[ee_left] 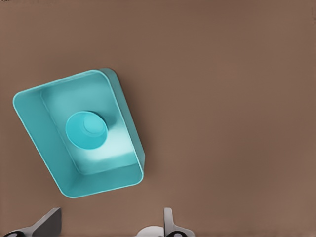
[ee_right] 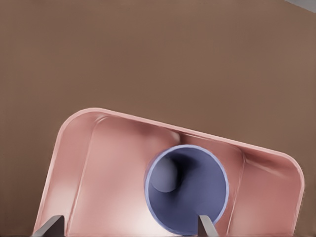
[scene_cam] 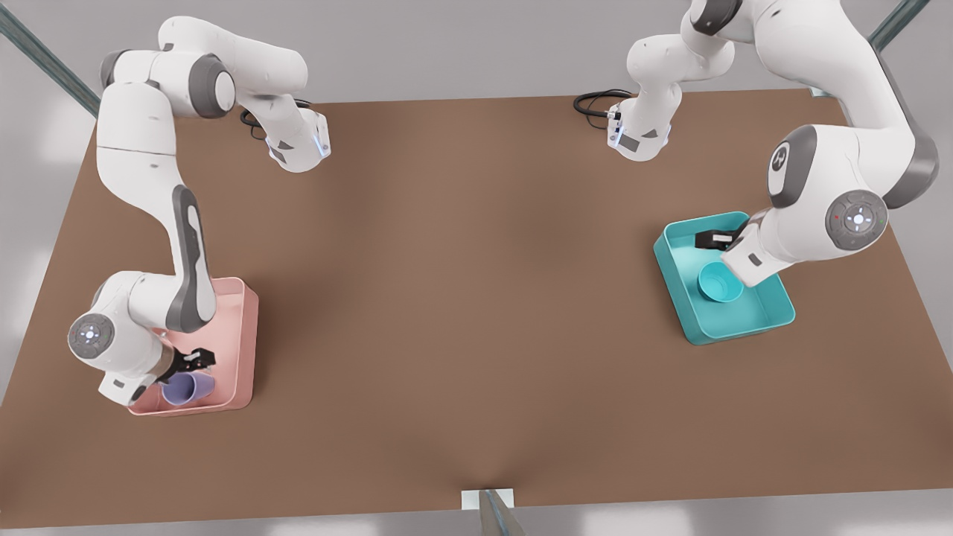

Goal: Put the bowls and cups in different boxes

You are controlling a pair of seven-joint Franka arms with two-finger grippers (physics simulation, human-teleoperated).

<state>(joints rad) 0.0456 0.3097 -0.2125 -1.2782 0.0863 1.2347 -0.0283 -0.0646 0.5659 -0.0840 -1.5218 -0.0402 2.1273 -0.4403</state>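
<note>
The teal bowl is seen lying upright inside the teal box at the right of the front view, near the box's middle, clear of the walls; the lavender cup is seen inside the pink box at the lower left of the front view, close to the box's near end, its mouth turned up toward the right wrist camera; both boxes rest on the brown desk, well apart. The left tool is held above the teal box just beside the bowl, fingers spread, nothing pinched; in the left wrist view the two fingertips are seen apart at the lower edge, off the bowl. The right tool is held over the cup, fingers spread and empty; in the right wrist view the right-hand fingertip is seen overlapping the cup's lower rim, whether touched cannot be told. Sorting is judged done as things lie; both items are judged light, stiff and smooth, so somewhat slippery; the bowl is best taken by one finger inside and one outside the rim, since its shallow wall gives little to pinch; the cup is best taken across its tapered wall near the rim, or over the rim, with firm closure so slipping down the taper is avoided.
</note>
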